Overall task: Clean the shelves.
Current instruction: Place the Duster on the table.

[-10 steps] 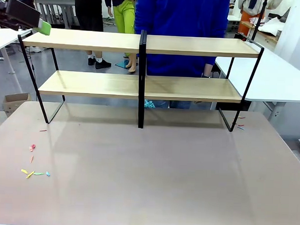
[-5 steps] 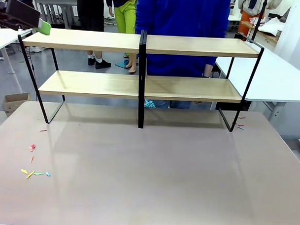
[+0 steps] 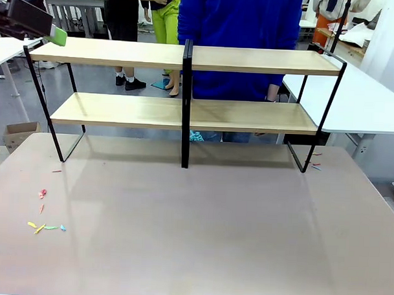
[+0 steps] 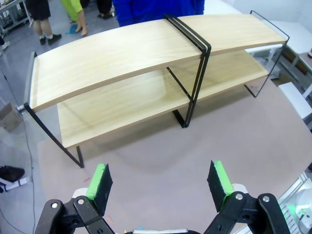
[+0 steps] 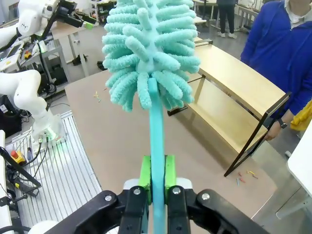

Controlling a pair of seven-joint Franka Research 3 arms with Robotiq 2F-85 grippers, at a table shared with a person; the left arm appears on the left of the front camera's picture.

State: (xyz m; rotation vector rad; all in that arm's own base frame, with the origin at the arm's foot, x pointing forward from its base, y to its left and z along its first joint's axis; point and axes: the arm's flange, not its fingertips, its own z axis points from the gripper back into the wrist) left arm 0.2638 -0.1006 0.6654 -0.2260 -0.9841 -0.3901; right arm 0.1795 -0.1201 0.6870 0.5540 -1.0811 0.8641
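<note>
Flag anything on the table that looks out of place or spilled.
Small colourful scraps lie scattered on the table near its front left, and a few more sit by the shelves' right foot. They look like litter. The shelves stand straight and bare.

The shelves (image 3: 122, 53) are smooth pale wood boards on a thin matt black metal frame, the table (image 3: 200, 232) looks matt, and the duster (image 5: 148, 53) has fluffy cloth-like fronds

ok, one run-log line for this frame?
left gripper: open, nothing held, above table facing shelves | right gripper: fingers shut on teal duster handle, head up | shelves: bare | person: behind shelves
</note>
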